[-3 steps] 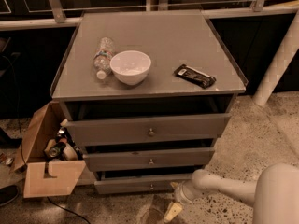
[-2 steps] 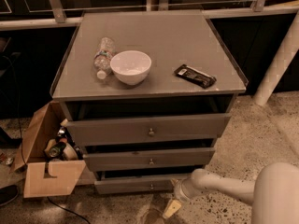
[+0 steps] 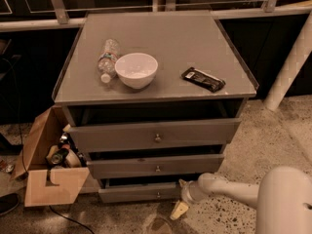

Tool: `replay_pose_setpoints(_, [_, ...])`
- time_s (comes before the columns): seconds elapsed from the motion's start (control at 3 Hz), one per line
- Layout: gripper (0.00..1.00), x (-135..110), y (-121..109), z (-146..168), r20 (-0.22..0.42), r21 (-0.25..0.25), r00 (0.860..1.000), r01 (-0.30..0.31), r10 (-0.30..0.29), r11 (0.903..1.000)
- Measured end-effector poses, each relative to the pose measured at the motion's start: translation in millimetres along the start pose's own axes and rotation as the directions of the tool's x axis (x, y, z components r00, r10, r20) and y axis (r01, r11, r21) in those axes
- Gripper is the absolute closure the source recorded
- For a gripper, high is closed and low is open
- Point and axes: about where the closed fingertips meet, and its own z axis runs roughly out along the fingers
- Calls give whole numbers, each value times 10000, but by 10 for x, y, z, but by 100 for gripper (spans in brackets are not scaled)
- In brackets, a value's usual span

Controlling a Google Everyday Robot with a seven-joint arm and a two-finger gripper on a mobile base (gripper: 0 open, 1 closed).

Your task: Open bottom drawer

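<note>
Floor (image 3: pixel 243 150): claw (image 3: pixel 179 208) beside crosswise bottom drawer (image 3: pixel 139 193)

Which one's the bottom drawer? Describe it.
On the grey cabinet, three drawer fronts are stacked. The bottom drawer is nearest the floor, with the gripper low by its right end. Unlike the two above, its front is slimmest and narrowest.

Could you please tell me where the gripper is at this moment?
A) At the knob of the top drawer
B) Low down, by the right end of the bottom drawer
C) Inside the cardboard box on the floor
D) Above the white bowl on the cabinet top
B: the gripper is down near the floor at the right end of the bottom drawer, well below the cabinet top.
</note>
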Motion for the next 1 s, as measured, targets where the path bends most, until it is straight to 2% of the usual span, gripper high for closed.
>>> replay_pose_setpoints(0.67, [0,-1,-361,123,-166,356,9996,244,-238,9991])
replay_pose_setpoints(1.0, [0,41,-465,251,-352,304,9990,272,-261,9992])
